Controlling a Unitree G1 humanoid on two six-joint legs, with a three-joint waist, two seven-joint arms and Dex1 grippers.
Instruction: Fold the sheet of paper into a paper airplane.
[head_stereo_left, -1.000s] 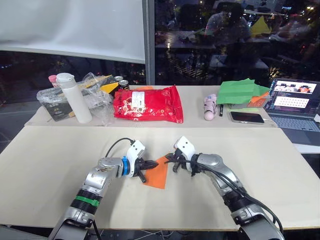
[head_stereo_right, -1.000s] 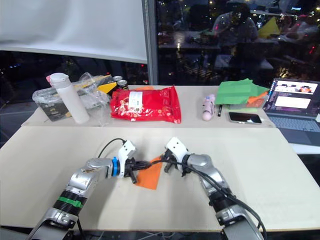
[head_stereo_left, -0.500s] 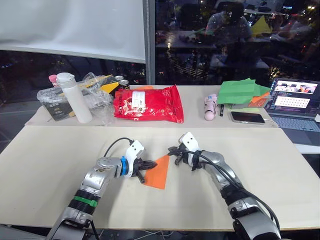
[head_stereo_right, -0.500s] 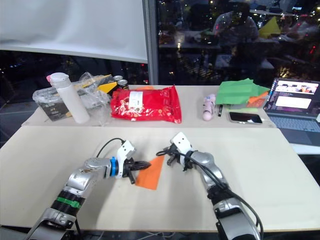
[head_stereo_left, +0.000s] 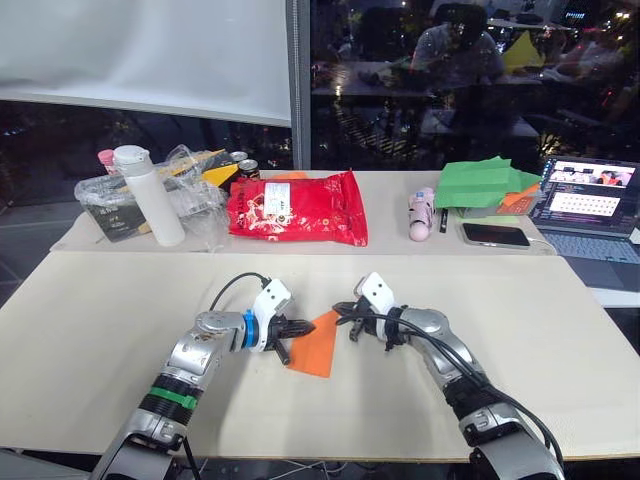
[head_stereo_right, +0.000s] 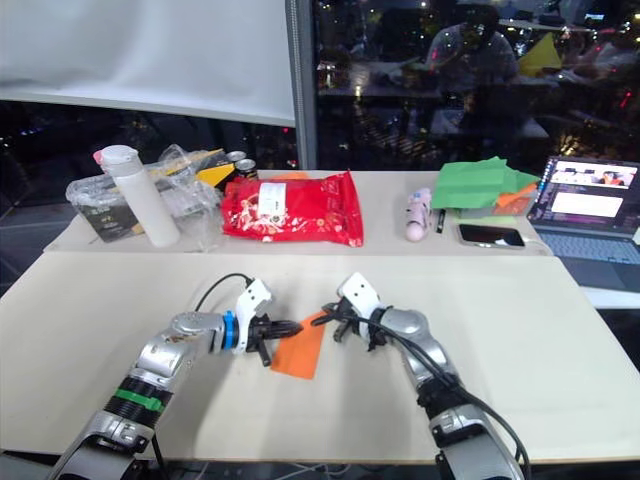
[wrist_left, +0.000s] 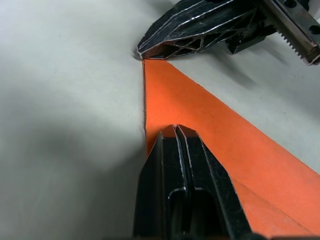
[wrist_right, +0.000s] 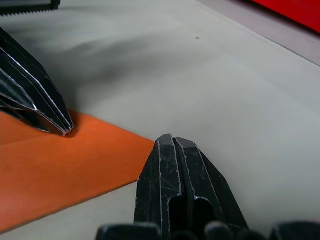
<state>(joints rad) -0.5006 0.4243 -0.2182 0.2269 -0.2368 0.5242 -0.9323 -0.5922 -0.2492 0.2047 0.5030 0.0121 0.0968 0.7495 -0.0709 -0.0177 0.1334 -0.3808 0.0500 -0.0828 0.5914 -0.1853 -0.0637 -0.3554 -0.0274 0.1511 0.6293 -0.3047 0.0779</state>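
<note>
Left eye view has the two arms meeting over the middle of the pale worktop (head_stereo_left: 90, 330), with the sheet of paper (head_stereo_left: 315, 345) lying flat between them, folded into an orange wedge whose point aims toward the right tool (head_stereo_left: 341, 312). The left tool (head_stereo_left: 296, 327) sits at the wedge's left edge; from the left wrist view its two black fingers (wrist_left: 177, 165) are pressed together with no gap, their tips resting on the orange surface near the edge, though I cannot tell whether any paper is caught between them. The right tool's fingers (wrist_right: 175, 175) are likewise closed tight, tips down just at the pointed corner of the sheet, touching or nearly so. At the back of the worktop stand a white bottle (head_stereo_left: 148, 196), a red snack bag (head_stereo_left: 295, 208), a green paper stack (head_stereo_left: 480, 183), a phone (head_stereo_left: 493, 235) and an open laptop (head_stereo_left: 590, 205), all well apart from the sheet.
</note>
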